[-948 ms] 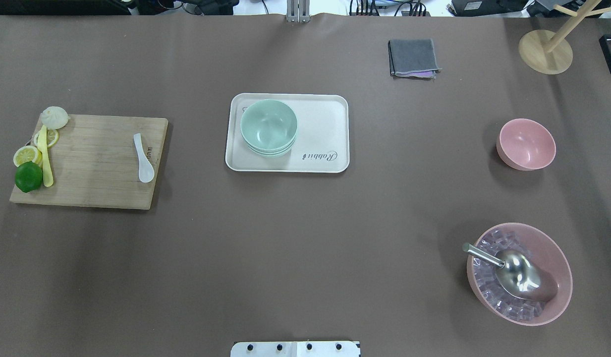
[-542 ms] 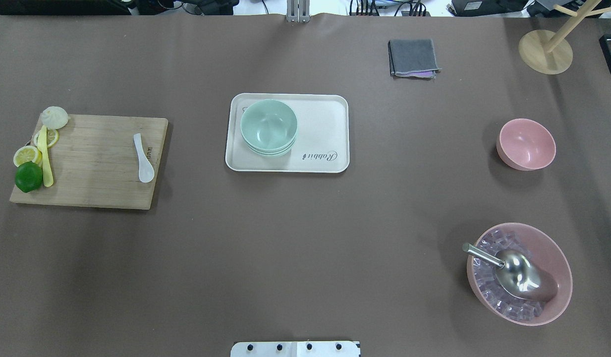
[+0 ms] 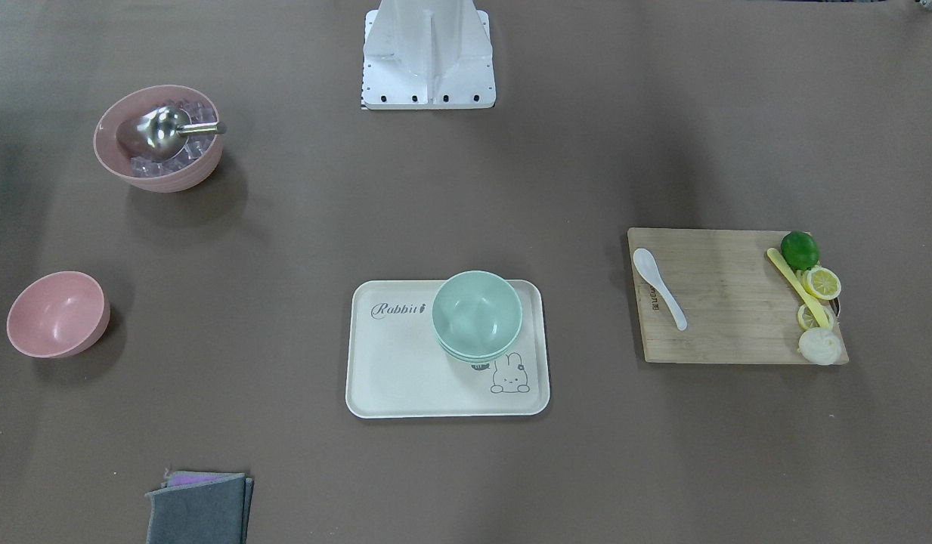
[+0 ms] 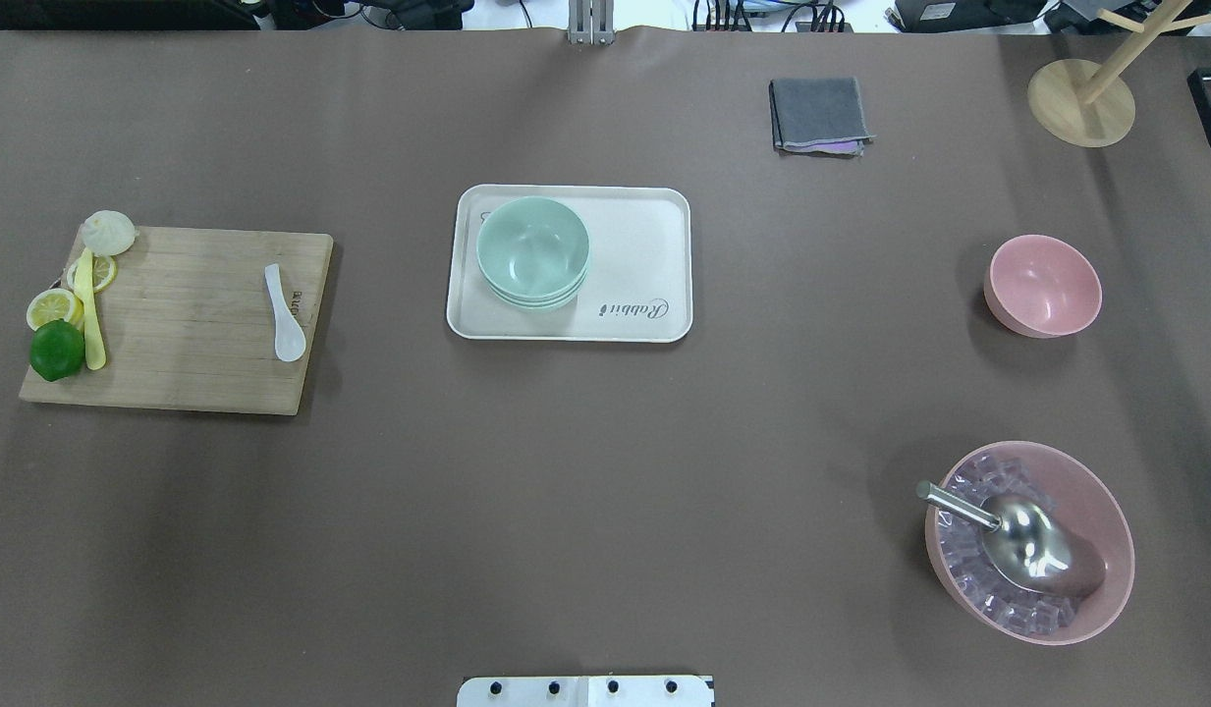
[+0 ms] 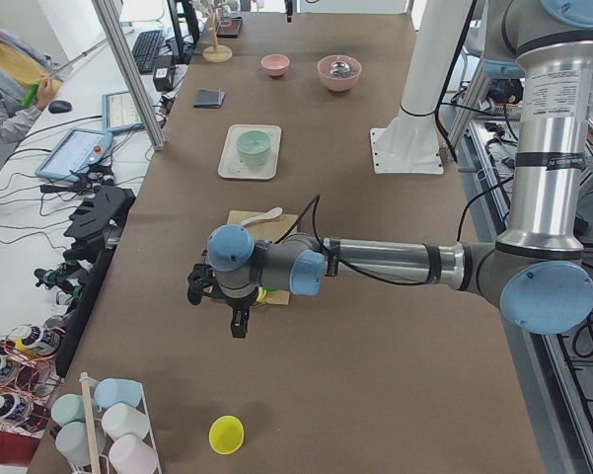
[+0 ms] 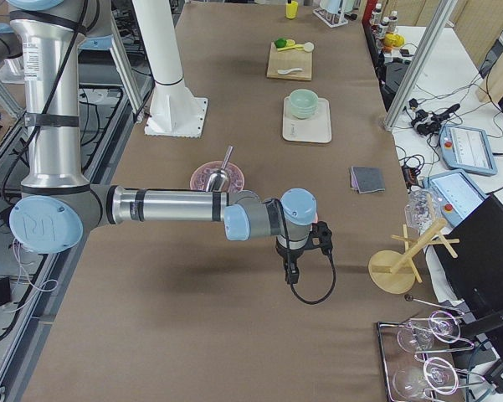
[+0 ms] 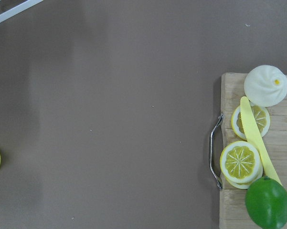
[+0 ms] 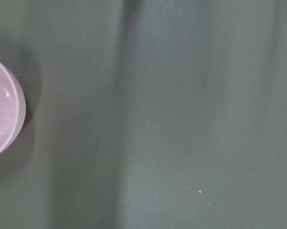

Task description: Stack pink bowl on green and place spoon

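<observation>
Right hand point(image 6: 291, 270) is hanging over bare surface point(image 4: 605, 491) just beside the pink bowl point(image 4: 1045, 285). Only a side view is showing it, so I can't tell how far it's open, but it isn't carrying anything. Left hand point(image 5: 239, 318) is hovering off the handle end of the cutting board point(image 4: 192, 324). Same story there: opening not readable, empty. Pink bowl is sitting upright and empty, well apart from the green bowls point(image 4: 532, 250), which are nesting on the robot-left part of the tray point(image 4: 644, 255). Spoon point(image 4: 285, 312) is lying near the board's tray-side edge, scoop end toward the robot. I'm judging both as light and rigid. The bowl is looking like smooth thin-walled plastic, so pinching the rim wall from inside and outside is looking safest, though it's slick and may be tilting in the pinch. The spoon is looking glossy, maybe ceramic, and lying low and flat, so I'm favouring mid-handle, across its width. Nothing is stacked or placed yet.
</observation>
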Robot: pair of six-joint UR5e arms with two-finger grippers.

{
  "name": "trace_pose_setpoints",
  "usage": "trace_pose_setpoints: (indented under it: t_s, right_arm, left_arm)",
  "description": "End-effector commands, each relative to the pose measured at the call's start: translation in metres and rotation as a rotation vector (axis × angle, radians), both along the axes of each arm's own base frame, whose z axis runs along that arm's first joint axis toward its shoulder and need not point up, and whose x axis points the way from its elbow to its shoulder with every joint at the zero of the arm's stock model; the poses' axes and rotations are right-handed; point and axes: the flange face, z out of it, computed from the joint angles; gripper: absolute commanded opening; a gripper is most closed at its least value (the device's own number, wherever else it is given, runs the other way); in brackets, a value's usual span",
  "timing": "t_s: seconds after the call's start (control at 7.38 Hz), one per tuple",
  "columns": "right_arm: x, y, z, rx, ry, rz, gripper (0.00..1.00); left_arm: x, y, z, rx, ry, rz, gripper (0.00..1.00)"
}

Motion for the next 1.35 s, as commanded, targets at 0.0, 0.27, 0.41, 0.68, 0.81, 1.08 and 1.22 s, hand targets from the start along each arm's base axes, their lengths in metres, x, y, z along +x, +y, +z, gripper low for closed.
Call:
trace_pose_setpoints:
  t_s: [0.0, 0.27, 0.41, 0.68, 0.81, 1.08, 1.22]
  right_arm:
    - [0.0, 0.001, -0.001, 0.002, -0.001, 0.0, 1.0]
    - [-0.006, -0.005, -0.012, 0.026, -0.001, -0.009, 1.0]
    - [-0.022, -0.015, -0.024, 0.052, 0.007, -0.038, 1.0]
    - [-0.041, -0.027, -0.039, 0.082, 0.001, -0.07, 1.0]
    - [-0.056, -0.042, -0.059, 0.109, -0.009, -0.08, 1.0]
    - [-0.087, -0.054, -0.08, 0.145, -0.032, -0.128, 1.0]
    - [-0.107, -0.055, -0.086, 0.163, -0.029, -0.161, 1.0]
  left_arm:
    - [0.0, 0.0, 0.0, 0.002, 0.0, 0.0, 0.98]
    - [0.0, -0.001, 0.0, 0.0, 0.0, -0.001, 0.98]
    - [0.0, -0.001, 0.0, 0.0, 0.0, -0.001, 0.98]
    - [0.0, -0.001, 0.0, -0.001, 0.0, -0.001, 0.98]
    - [0.0, -0.001, 0.0, -0.001, 0.0, -0.001, 0.98]
    - [0.001, -0.001, 0.0, -0.002, 0.0, -0.001, 0.98]
    - [0.001, -0.002, 0.0, -0.001, 0.0, -0.001, 0.98]
